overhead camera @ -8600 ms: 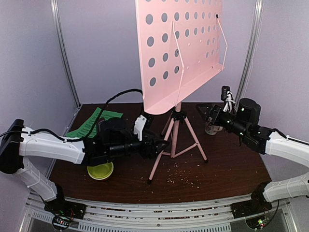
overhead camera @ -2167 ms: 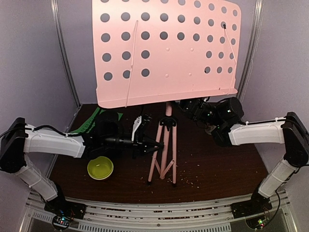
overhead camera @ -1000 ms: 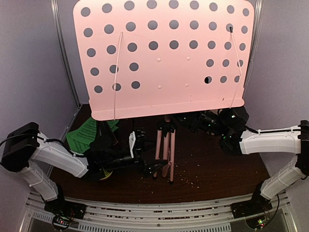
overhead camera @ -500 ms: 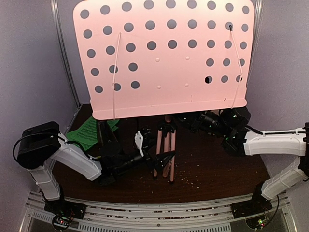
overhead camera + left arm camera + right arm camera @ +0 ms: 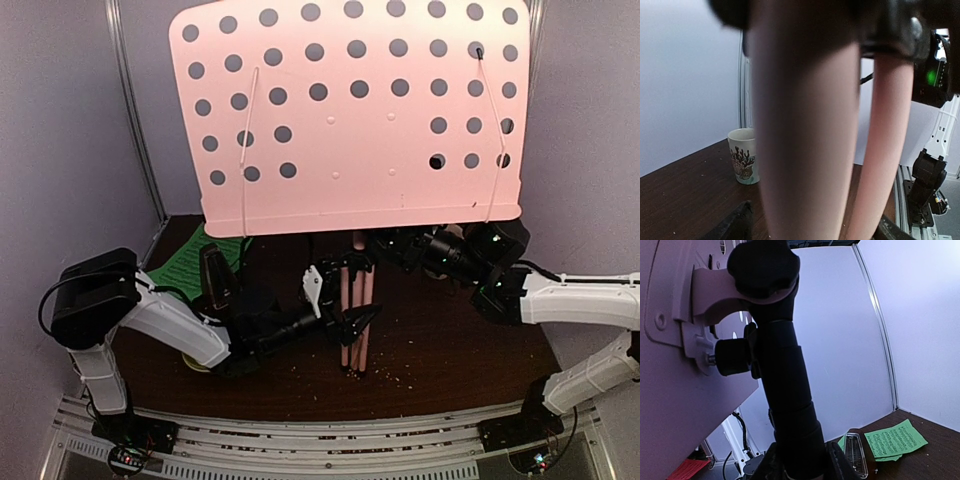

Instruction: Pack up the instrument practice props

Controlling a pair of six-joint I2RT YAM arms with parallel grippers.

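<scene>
pink legs (image 5: pixel 357 290) inside left end effector (image 5: pixel 355 322), grip unclear; right end effector (image 5: pixel 802 462) grasps post (image 5: pixel 785 390)

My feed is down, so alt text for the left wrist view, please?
Two pink stand legs fill the frame, close together between the left gripper's fingers. Behind them, a white patterned mug stands on the dark table.

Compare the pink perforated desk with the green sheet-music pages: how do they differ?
Colour: the desk is pink, the pages green. Pose: the desk stands near upright on its stand; the pages lie flat on the table. Surface: the desk has rows of round holes; the pages carry printed lines. Both are thin, flat rectangles.
</scene>
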